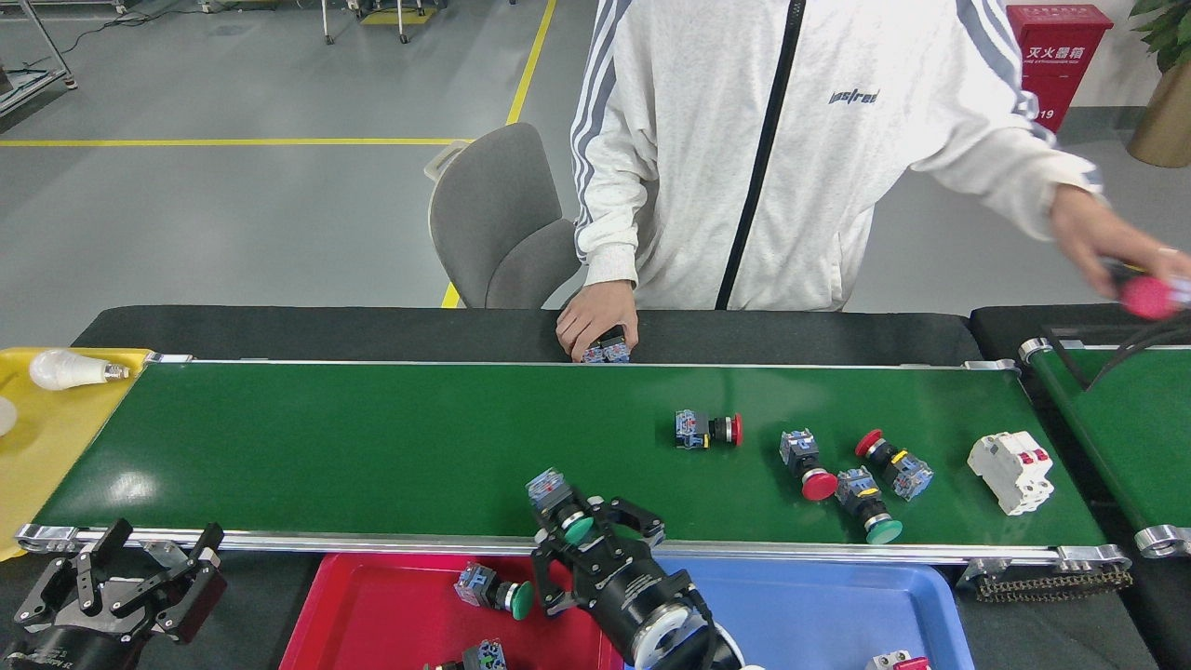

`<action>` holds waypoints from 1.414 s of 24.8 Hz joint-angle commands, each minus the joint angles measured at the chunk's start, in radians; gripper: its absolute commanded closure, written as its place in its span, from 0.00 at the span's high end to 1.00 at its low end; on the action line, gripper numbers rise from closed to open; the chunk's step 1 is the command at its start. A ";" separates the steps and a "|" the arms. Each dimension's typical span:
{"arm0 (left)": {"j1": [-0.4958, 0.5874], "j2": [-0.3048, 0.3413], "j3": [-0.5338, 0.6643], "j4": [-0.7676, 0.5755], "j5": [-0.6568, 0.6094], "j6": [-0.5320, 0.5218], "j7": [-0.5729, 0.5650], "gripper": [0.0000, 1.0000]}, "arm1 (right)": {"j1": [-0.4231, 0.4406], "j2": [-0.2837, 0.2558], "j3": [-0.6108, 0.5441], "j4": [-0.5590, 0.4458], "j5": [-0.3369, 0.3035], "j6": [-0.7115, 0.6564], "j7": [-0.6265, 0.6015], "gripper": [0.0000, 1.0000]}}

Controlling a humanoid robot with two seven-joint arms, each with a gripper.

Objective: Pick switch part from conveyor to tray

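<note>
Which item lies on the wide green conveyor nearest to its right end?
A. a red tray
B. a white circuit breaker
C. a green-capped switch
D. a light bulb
B: the white circuit breaker lies on the conveyor beyond all the switch parts, to the right of the red-capped switch and closest to the right end roller.
</note>
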 commanded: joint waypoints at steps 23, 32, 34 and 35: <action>-0.196 0.004 -0.407 0.027 -0.006 -0.090 0.004 1.00 | 0.370 -0.031 -0.477 -0.220 0.011 0.223 -0.276 1.00; -0.412 -0.042 -0.633 0.327 -0.043 -0.001 0.001 1.00 | 0.270 -0.030 -0.411 -0.157 0.035 0.231 -0.200 1.00; -0.451 -0.067 -0.634 0.381 -0.044 0.011 0.001 1.00 | 0.209 -0.030 -0.368 -0.103 0.035 0.231 -0.178 1.00; -0.478 -0.078 -0.637 0.415 -0.046 0.022 0.001 1.00 | 0.173 -0.025 -0.350 -0.068 0.035 0.231 -0.163 1.00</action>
